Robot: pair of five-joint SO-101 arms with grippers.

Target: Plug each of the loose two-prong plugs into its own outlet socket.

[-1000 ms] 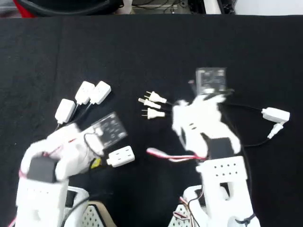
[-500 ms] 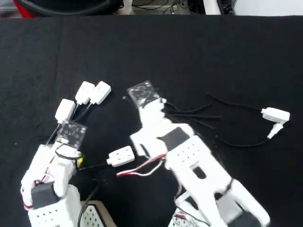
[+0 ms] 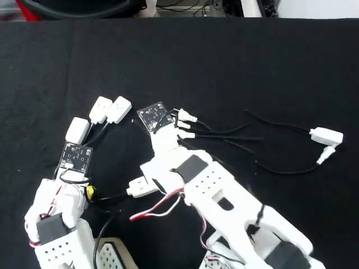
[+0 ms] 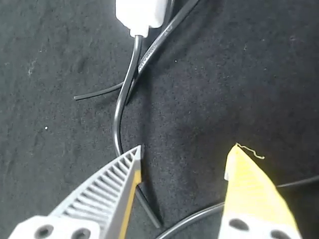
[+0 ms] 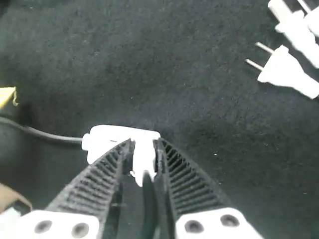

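Note:
Three loose white two-prong plugs [image 3: 184,124] lie mid-table on black cords, and all three plugs [image 5: 286,69] appear at least in part in the right wrist view. A white outlet socket [image 3: 141,187] lies near the front. My right gripper [image 5: 143,145] is shut on another white plug, holding it at this socket [image 5: 119,142]. Three more sockets [image 3: 109,110] lie at the left. My left gripper [image 4: 182,159] hangs open over black cords [image 4: 122,114], with one socket [image 4: 142,11] just beyond it. Its yellow finger [image 3: 90,191] shows left of the front socket.
A fifth plug [image 3: 324,155] and a white socket [image 3: 326,135] lie at the far right on a black cord. The table is a black cloth [image 3: 224,61], bare across its far half. Red and white wires [image 3: 154,208] hang off the right arm.
The right arm swung left from beside the plugs and came down onto the front socket. The left arm pulled back and turned toward the left sockets.

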